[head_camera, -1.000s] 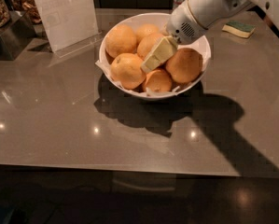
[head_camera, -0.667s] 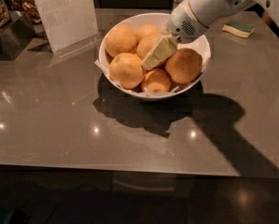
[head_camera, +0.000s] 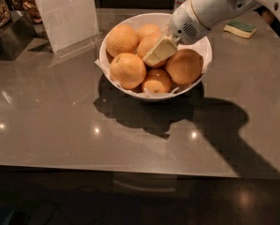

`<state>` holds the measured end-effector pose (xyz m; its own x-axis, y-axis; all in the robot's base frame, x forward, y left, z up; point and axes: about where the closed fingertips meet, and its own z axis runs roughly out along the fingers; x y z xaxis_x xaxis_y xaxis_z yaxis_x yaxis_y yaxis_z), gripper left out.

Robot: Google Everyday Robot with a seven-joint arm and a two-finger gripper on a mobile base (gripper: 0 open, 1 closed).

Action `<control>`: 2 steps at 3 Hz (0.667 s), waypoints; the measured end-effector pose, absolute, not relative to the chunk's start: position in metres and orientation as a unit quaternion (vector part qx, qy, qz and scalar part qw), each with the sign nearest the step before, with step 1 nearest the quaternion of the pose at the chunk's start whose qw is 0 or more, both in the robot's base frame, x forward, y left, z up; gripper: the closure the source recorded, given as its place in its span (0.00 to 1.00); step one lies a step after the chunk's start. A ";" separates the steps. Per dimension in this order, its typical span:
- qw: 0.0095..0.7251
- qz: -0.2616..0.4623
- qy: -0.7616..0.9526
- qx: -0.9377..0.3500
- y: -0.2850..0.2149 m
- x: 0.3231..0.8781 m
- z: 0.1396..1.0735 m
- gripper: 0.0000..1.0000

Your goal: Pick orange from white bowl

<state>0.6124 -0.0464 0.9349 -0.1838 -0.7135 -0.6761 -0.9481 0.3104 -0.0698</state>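
The white bowl [head_camera: 201, 47] stands at the back middle of the grey counter, with crinkled white paper at its rim. It holds several oranges. Large ones lie at the left back [head_camera: 122, 40], front left [head_camera: 128, 70] and right [head_camera: 184, 66], and a smaller one at the front [head_camera: 157, 81]. My gripper [head_camera: 160, 50] reaches in from the upper right on a white arm. Its pale yellow tip rests against the middle orange [head_camera: 149, 43], which it partly hides.
A clear sign holder with white paper [head_camera: 67, 13] stands left of the bowl. A dark stand with jars [head_camera: 3, 27] is at the far left. A yellow-green sponge [head_camera: 241, 28] lies at the right back. The counter's front edge [head_camera: 130, 170] runs across below.
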 end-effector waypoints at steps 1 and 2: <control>0.331 0.183 0.742 -0.554 -0.051 0.608 0.938 1.00; 0.370 0.189 0.713 -0.565 -0.046 0.594 0.963 1.00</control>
<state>0.5938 -0.0463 0.9628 -0.0871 -0.6657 -0.7411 -0.9458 0.2889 -0.1484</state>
